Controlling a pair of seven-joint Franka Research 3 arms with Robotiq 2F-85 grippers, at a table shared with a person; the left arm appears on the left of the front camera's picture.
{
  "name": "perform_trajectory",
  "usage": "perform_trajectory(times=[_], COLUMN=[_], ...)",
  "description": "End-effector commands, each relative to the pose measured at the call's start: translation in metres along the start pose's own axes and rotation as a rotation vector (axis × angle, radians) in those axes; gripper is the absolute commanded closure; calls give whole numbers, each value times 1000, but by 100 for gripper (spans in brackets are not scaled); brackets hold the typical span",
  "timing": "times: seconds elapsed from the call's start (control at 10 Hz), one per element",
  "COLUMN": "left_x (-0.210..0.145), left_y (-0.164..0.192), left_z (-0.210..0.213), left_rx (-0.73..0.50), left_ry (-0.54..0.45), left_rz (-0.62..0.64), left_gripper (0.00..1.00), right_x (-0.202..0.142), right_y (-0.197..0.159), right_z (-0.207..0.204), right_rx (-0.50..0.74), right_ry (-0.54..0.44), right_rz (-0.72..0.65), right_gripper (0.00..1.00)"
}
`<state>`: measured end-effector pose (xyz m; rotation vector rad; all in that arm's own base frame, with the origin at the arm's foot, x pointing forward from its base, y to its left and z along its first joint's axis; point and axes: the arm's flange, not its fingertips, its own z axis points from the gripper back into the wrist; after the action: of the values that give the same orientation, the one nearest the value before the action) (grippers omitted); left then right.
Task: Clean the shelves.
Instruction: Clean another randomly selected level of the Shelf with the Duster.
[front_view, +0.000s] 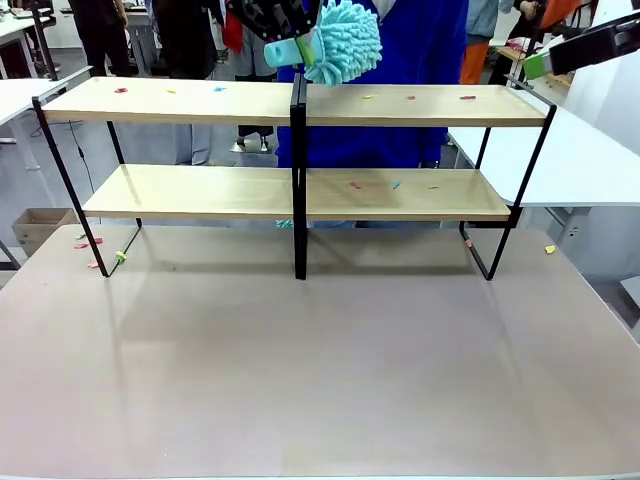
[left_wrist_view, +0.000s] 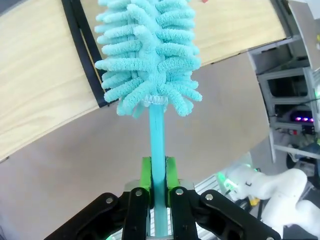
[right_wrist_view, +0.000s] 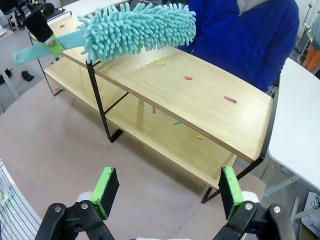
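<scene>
Several scraps (front_view: 411, 98) dot the shelves (front_view: 260, 105); left hand (left_wrist_view: 159, 172) clamps duster (left_wrist_view: 150, 55). I want a flat sweep toward 3 o'clock; right hand (right_wrist_view: 167, 187) wide.

Turquoise duster (left_wrist_view: 150, 55), light-wood shelves (front_view: 180, 100) with black frame (front_view: 298, 180), grey-brown tabletop (front_view: 320, 360).

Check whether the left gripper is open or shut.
Shut: in its wrist view the left gripper has both green pads pressed against the handle of the duster.
</scene>
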<state>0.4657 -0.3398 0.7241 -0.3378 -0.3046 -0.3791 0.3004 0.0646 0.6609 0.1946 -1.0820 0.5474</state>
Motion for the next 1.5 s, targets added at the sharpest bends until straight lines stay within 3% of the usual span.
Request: perform_trajectory(times=[0.0,0.4,0.9,1.4], left_x=[-5,-12,8,20], left_y=[-7,-16,-55,-77], left_z=[-4,-21,-40,-47], left_rx=[14,-17,-102,-187], left_ry=[33,81,22,108], left_rz=[-24,-46,-114,-320], left_gripper=[87,87,87,87], right_x=[1,1,1,1], right_y=[-1,-1,-1,-1], right_z=[0,0,0,0], right_rx=[-2,-2,-2,-2], right_ry=[-2,-2,-2,-2], right_rz=[-1,-1,-1,-1], right_gripper=[0,0,0,0])
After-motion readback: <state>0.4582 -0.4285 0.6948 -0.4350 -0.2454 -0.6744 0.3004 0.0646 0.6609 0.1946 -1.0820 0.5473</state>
